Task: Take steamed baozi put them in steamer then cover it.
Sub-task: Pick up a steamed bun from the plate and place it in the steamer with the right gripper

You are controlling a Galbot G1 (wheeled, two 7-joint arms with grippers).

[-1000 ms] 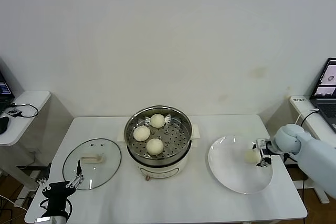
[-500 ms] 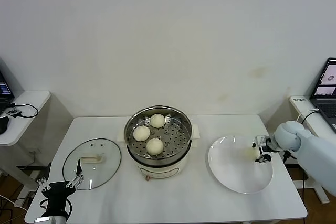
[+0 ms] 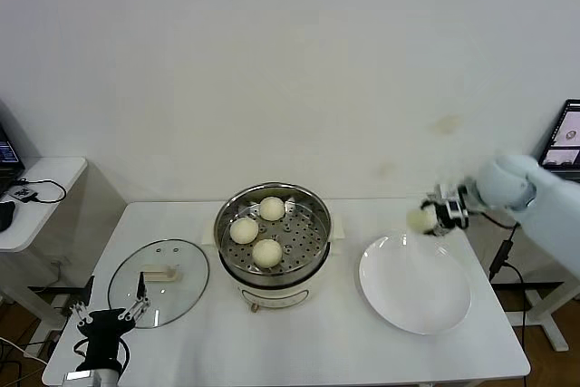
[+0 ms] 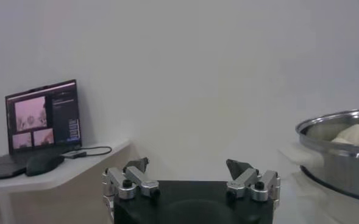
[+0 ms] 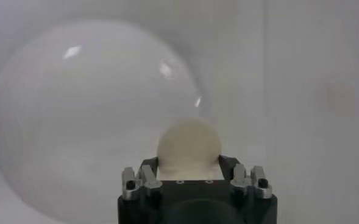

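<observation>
The right pincer (image 3: 433, 218) grips a baozi (image 3: 420, 219) above the plate's (image 3: 415, 296) far edge. The left pincer (image 3: 107, 316) hangs open beside the tabletop (image 3: 299, 346), near the cover (image 3: 159, 281).

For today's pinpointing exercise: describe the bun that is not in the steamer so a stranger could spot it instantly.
Start at the white plate on the table's right side. Above its far edge, the right claw holds a bun in the air. Unlike the three buns lying in the steamer, it touches no surface.

You can count four steamed baozi (image 3: 244, 230), one steamer (image 3: 313, 265), one cover (image 3: 186, 287), one plate (image 3: 415, 292), and two hands (image 3: 437, 216).
</observation>
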